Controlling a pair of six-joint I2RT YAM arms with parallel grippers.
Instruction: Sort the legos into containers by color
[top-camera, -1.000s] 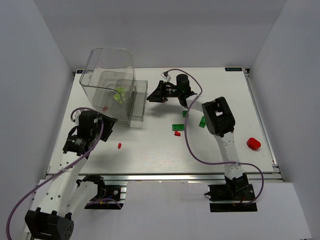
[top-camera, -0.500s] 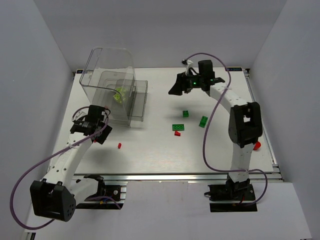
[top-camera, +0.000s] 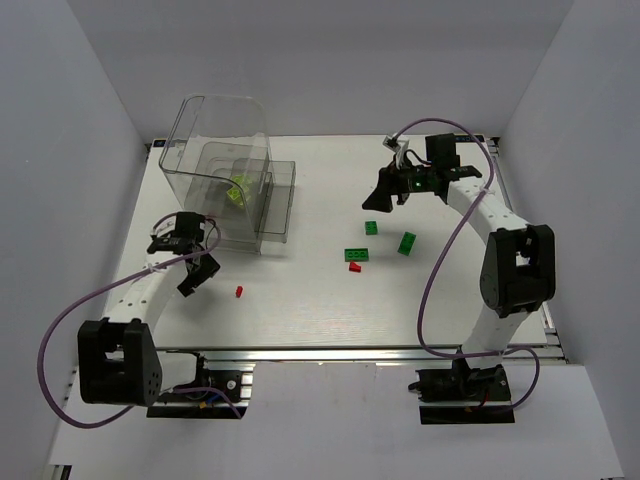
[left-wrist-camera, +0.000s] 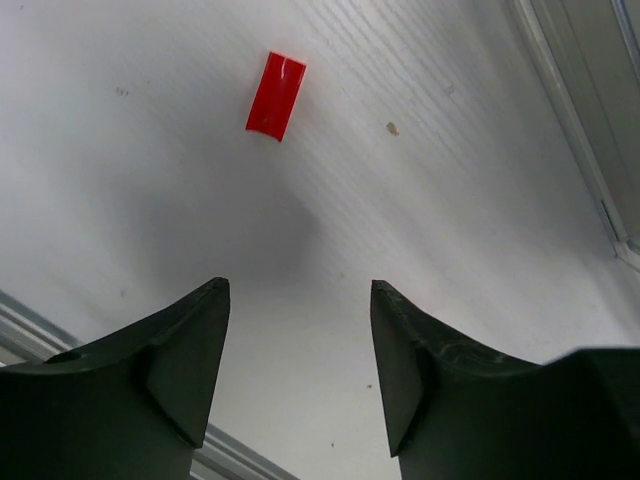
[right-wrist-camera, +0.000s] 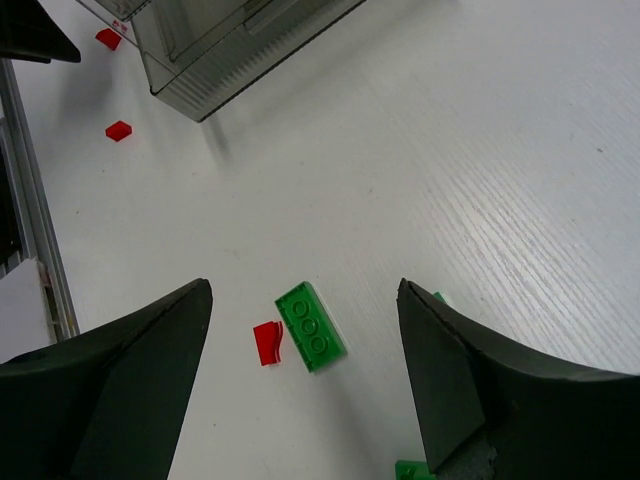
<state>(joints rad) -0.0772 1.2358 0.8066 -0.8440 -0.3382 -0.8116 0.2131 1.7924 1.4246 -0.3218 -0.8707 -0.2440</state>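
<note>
The clear bin (top-camera: 230, 165) stands at the back left with a yellow-green brick (top-camera: 237, 192) inside. A small red brick (top-camera: 239, 291) lies in front of it. My left gripper (top-camera: 192, 280) is open and empty just left of that brick; the left wrist view shows the brick (left-wrist-camera: 275, 82) ahead of the open gripper (left-wrist-camera: 298, 290). Three dark green bricks (top-camera: 371, 228), (top-camera: 407, 243), (top-camera: 355, 254) and a red brick (top-camera: 354, 267) lie mid-table. My right gripper (top-camera: 378, 200) is open and empty above them; its wrist view shows the gripper (right-wrist-camera: 302, 288) over the green brick (right-wrist-camera: 311, 326) and the red brick (right-wrist-camera: 267, 343).
The bin's corner (right-wrist-camera: 230, 40) shows at the top of the right wrist view, with another red brick (right-wrist-camera: 108, 38) beside it and the loose red brick (right-wrist-camera: 118, 130) in front. The table's metal rail (right-wrist-camera: 35, 230) runs along the left.
My right gripper has swung from beside the bin to the right, over the green bricks. My left gripper has moved down and left, nearer the loose red brick.
</note>
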